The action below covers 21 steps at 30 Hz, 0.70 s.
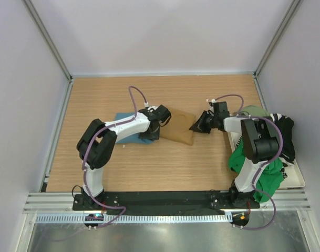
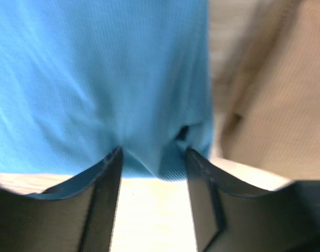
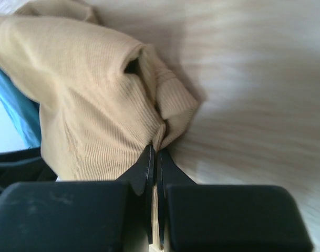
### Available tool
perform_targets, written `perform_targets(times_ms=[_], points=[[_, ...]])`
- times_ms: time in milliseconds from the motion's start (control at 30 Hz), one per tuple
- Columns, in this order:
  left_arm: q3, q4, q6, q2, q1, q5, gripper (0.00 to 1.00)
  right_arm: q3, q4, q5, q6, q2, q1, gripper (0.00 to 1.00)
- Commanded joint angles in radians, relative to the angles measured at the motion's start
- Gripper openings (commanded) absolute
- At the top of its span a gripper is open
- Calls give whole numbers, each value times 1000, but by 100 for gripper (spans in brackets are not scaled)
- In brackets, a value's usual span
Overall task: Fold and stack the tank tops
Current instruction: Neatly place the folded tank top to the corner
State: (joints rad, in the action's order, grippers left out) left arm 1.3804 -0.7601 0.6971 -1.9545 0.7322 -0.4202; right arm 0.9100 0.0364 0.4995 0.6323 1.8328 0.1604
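Observation:
A folded teal blue tank top [image 1: 129, 128] lies on the wooden table left of centre. A folded tan brown tank top [image 1: 181, 134] lies right beside it. My left gripper [image 1: 161, 118] hangs over the teal top's right edge. In the left wrist view it [image 2: 152, 155] is open, with the edge of the teal top [image 2: 96, 79] between its fingertips and the tan top [image 2: 286, 105] to the right. My right gripper [image 1: 202, 125] is at the tan top's right end. In the right wrist view it [image 3: 155, 149] is shut on a fold of the tan top [image 3: 86, 105].
A white tray [image 1: 299, 181] at the right table edge holds a heap of tops: green [image 1: 254, 168], black [image 1: 286, 136] and olive [image 1: 251, 111]. Grey walls and metal posts ring the table. Bare wood lies in front of and behind the two tops.

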Motion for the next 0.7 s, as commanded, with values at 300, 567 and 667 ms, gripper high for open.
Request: perform_targets(times_ms=[300, 567, 667], points=[[184, -90, -85, 94, -5, 127, 68, -65, -89, -16, -59, -110, -91, 42], [255, 54, -123, 5, -45, 383, 86, -89, -102, -68, -62, -202, -91, 70], [269, 102, -122, -47, -66, 454, 90, -88, -102, -70, -60, -181, -91, 69]])
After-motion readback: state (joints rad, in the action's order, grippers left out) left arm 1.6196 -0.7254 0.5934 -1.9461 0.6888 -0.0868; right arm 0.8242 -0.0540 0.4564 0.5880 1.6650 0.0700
